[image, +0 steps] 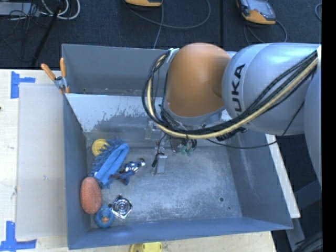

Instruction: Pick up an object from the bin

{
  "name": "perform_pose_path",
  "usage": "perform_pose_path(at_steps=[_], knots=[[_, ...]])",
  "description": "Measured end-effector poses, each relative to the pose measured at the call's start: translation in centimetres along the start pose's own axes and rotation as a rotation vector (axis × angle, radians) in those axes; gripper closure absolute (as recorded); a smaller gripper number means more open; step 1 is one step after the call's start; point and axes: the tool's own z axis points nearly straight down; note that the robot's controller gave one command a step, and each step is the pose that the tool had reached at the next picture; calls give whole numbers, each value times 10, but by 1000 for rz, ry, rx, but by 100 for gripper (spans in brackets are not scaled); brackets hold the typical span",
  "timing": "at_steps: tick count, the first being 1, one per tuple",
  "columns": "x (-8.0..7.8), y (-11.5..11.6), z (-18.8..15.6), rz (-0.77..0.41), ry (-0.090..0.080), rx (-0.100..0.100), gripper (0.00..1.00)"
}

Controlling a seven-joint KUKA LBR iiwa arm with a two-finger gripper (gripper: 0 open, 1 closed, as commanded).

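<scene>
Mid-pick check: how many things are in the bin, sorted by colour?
Blue: 2, long floppy blue cloth-like piece, small blue ring toy
Yellow: 1, round yellow disc
Orange-brown: 1, oval orange-brown lump
Silver: 2, shiny round silver metal piece, small silver-and-dark bit
Total: 6

**Desk:** Where does the camera sit?

**Photographer:** Above the grey metal bin (105, 70), looking down and tilted slightly, so the far wall's inner face shows broadly at the top.

**Desk:** How near?

**Photographer:** Near enough that the bin spans most of the view. The KUKA arm (273, 88) enters from the right, and its orange cover (194, 77) looms large, closest to the lens.
</scene>
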Motion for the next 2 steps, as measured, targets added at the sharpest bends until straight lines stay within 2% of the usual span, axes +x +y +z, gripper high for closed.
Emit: perform_pose_path(at_steps=[1, 2], knots=[[1, 19, 43, -143, -2, 1, 0], [-13, 38, 62, -547, -4, 0, 0]])
